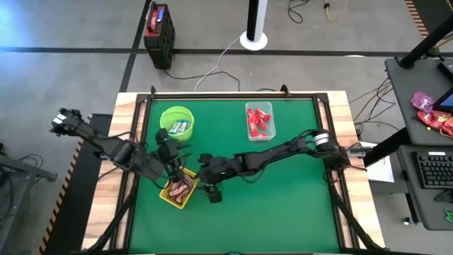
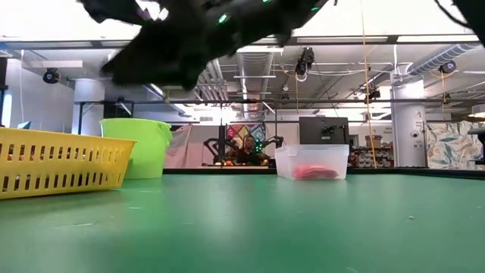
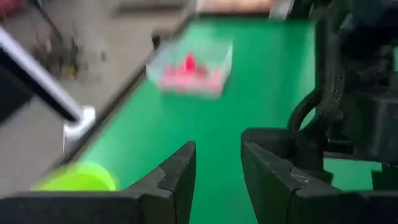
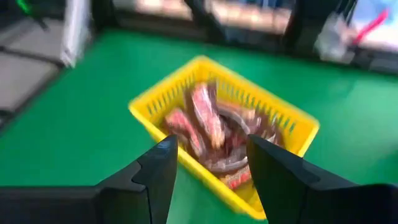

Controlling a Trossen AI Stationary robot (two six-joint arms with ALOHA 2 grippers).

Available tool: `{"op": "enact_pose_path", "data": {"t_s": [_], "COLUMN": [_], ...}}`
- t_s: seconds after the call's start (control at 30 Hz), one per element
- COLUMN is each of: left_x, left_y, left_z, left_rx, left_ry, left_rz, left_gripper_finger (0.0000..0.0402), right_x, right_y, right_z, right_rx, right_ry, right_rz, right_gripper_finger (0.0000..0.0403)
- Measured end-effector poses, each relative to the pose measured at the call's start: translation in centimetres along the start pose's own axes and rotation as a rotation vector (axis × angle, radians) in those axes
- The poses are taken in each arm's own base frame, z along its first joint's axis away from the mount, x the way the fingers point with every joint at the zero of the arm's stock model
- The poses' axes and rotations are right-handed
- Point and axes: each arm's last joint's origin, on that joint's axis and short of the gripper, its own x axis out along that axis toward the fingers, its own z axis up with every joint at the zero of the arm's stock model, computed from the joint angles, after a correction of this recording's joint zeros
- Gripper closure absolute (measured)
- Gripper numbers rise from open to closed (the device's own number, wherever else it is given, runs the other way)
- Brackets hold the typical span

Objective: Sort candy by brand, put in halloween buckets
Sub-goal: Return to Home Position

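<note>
Right gripper [image 4: 211, 148] parted, empty, just beside yellow basket [image 4: 155, 102] | maroon candy [image 4: 205, 118] piled inside basket | left gripper [image 3: 217, 149] narrowly parted, empty, near basket

Grey floor [image 1: 56, 78], crossed by black tape lines [image 1: 71, 49], surrounds a wood-edged table [image 1: 124, 106]; a keyboard [image 1: 433, 170] sits on a dark side desk [image 1: 407, 92], beneath ceiling ducts [image 2: 254, 72].

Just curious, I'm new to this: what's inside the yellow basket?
Dark brown and maroon wrapped candy bars lie heaped in the yellow basket. Whatever lies beneath the top ones is covered.
</note>
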Motion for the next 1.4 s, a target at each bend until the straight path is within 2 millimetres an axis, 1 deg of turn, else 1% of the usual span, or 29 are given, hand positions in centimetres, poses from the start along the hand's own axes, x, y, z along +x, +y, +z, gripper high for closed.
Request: {"op": "enact_pose_path", "data": {"t_s": [0.1, 0.2, 0.3, 0.37, 0.43, 0.53, 0.6, 0.7, 0.83, 0.93, 1.03, 1.1, 1.17, 1.2, 1.27, 1.4], "left_x": [0.0, -0.2, -0.1, 0.4, 1.1, 1.7, 1.3, 0.0, -2.2, -3.8, -4.7, -4.4, -3.4, -2.9, -1.9, -0.9], "left_y": [-0.4, 0.1, 1.7, 3.1, 4.8, 7.5, 9.1, 10.7, 11.9, 12.3, 12.5, 12.5, 12.3, 12.3, 12.0, 11.8], "left_z": [0.8, 0.8, 0.0, -0.9, -1.5, -2.5, -2.8, -3.6, -5.2, -6.3, -7.7, -8.0, -8.5, -8.5, -9.1, -9.9], "left_rx": [0.024, 0.018, -0.024, -0.052, -0.074, -0.05, -0.072, -0.061, -0.081, -0.093, -0.102, -0.109, -0.114, -0.118, -0.121, -0.129], "left_ry": [-0.144, -0.306, -0.479, -0.592, -0.693, -0.724, -0.73, -0.719, -0.703, -0.759, -0.798, -0.796, -0.737, -0.733, -0.7, -0.735], "left_rz": [-0.039, -0.117, -0.214, -0.252, -0.267, -0.279, -0.31, -0.355, -0.307, -0.295, -0.278, -0.252, -0.223, -0.209, -0.197, -0.185], "left_gripper_finger": [0.0288, 0.0288, 0.0288, 0.0288, 0.0288, 0.0288, 0.0288, 0.0288, 0.0288, 0.0288, 0.0288, 0.0288, 0.0288, 0.0288, 0.0288, 0.0288], "right_x": [-2.5, -5.3, -8.4, -10.5, -12.1, -13.8, -15.2, -17.5, -20.1, -22.3, -24.1, -25.4, -26.8, -27.4, -28.5, -30.8], "right_y": [0.2, 0.2, 0.0, -0.2, -0.8, -2.4, -3.5, -4.7, -5.6, -5.2, -4.3, -3.8, -3.3, -3.0, -2.4, -1.3], "right_z": [-0.1, -1.1, -2.1, -2.1, -2.2, -2.6, -2.9, -3.5, -5.1, -6.1, -7.8, -8.7, -9.6, -10.0, -11.1, -13.5], "right_rx": [-0.025, -0.045, -0.067, -0.07, -0.077, -0.078, -0.063, -0.051, -0.057, -0.061, -0.072, -0.068, -0.066, -0.06, -0.052, -0.05], "right_ry": [-0.092, -0.171, -0.25, -0.341, -0.43, -0.461, -0.458, -0.502, -0.531, -0.563, -0.568, -0.582, -0.612, -0.631, -0.644, -0.7], "right_rz": [-0.028, -0.093, -0.182, -0.245, -0.284, -0.321, -0.351, -0.352, -0.349, -0.37, -0.376, -0.411, -0.435, -0.44, -0.435, -0.468], "right_gripper_finger": [0.0222, 0.0225, 0.0225, 0.0225, 0.0228, 0.0233, 0.0238, 0.0246, 0.0257, 0.0266, 0.0275, 0.0281, 0.0287, 0.0289, 0.0294, 0.0303]}}
